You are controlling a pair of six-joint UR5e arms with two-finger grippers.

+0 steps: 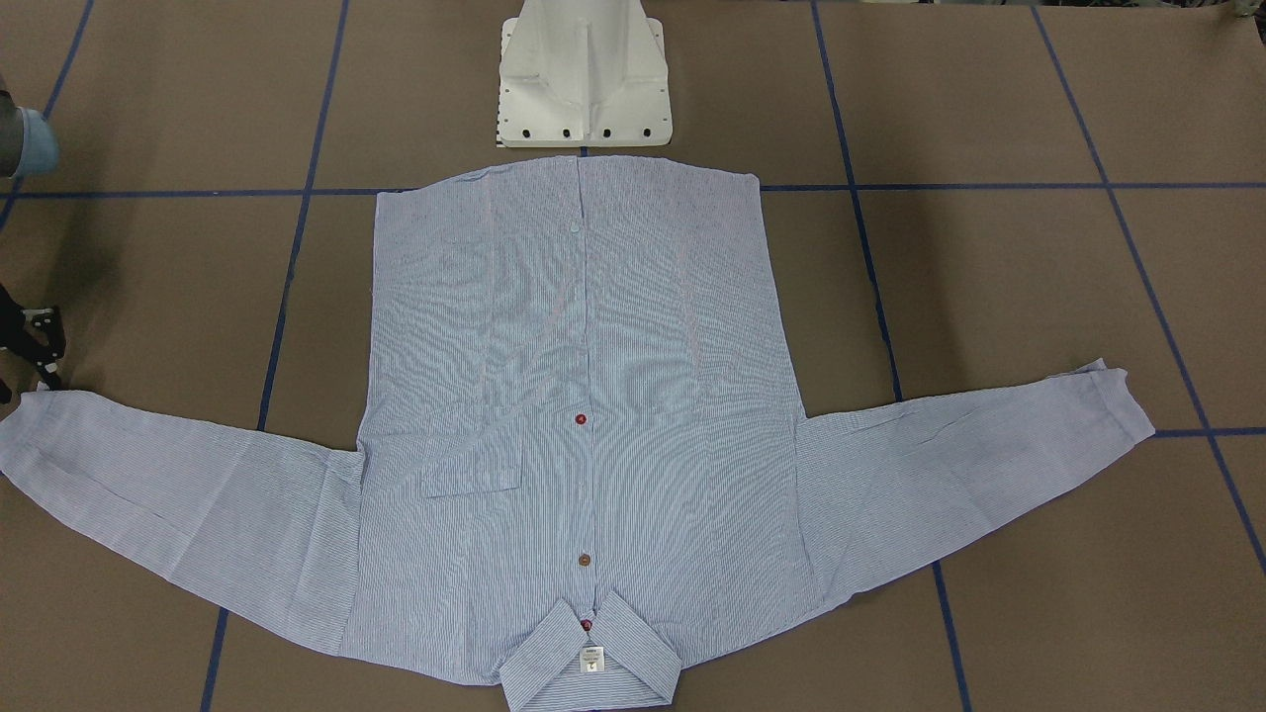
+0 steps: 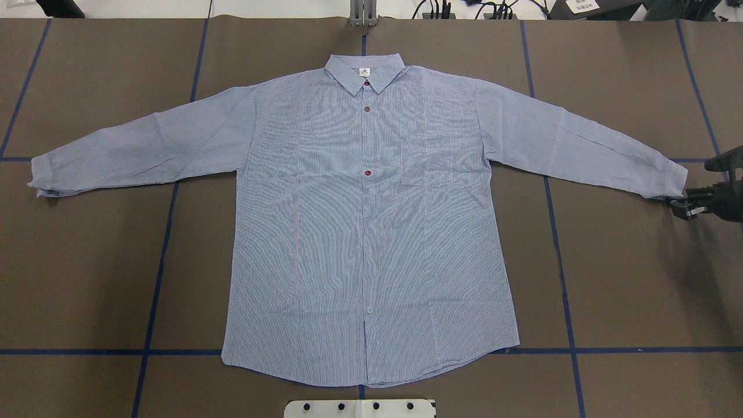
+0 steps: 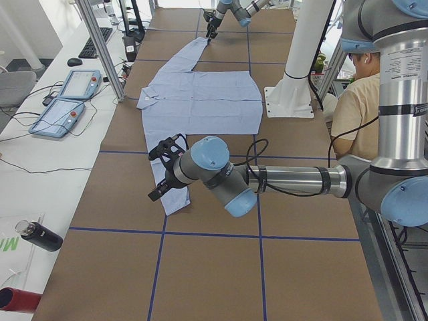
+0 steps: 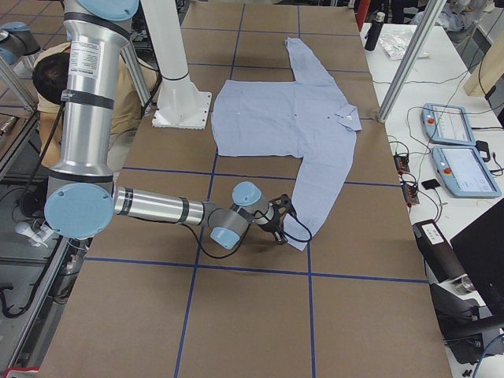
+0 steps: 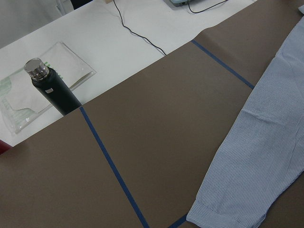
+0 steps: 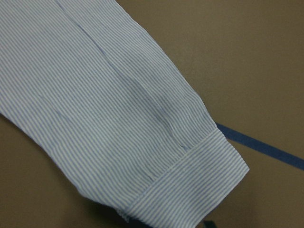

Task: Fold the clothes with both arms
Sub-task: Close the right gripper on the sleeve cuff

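The light-blue striped shirt (image 2: 371,232) lies flat on the brown table, front up and buttoned, with both sleeves spread out and the collar (image 1: 591,658) pointing away from the robot base. My right gripper (image 2: 693,194) sits low at the end of the right-hand sleeve, at its cuff (image 6: 190,190), and its fingers are half open and closing on the cuff's edge. It also shows at the picture's edge in the front-facing view (image 1: 35,346). My left gripper (image 3: 164,170) hovers by the other cuff (image 5: 228,213). It shows only in the exterior left view, so I cannot tell its state.
The white pedestal base (image 1: 584,79) stands at the shirt's hem. A dark bottle (image 5: 52,90) and a plastic bag (image 5: 28,99) lie on the white bench past the table's end. Teach pendants (image 3: 73,83) and metal posts (image 3: 100,47) line the far side. A person (image 3: 361,107) sits behind the robot.
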